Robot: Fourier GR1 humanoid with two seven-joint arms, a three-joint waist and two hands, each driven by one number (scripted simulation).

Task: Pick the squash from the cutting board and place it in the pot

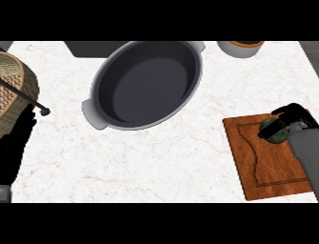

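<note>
Squash gripped at the cutting board, pot waiting in the upper middle of the frame.

Left to right: the left hand (pixel 7 147) hangs open at the left edge below a wicker basket (pixel 0 90); the pot (pixel 146 83) sits empty on the table (pixel 154 162); the right hand (pixel 292 119) curls its fingers round the squash (pixel 272 131) over the cutting board (pixel 260 157). The squash could slip in transit or clip the pot's near rim; a potted plant (pixel 241 47) stands clear in the upper right.

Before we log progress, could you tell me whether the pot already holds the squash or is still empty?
Empty: the pot shows only its bare dark inside. The squash is over the cutting board, with the right hand around it.
</note>
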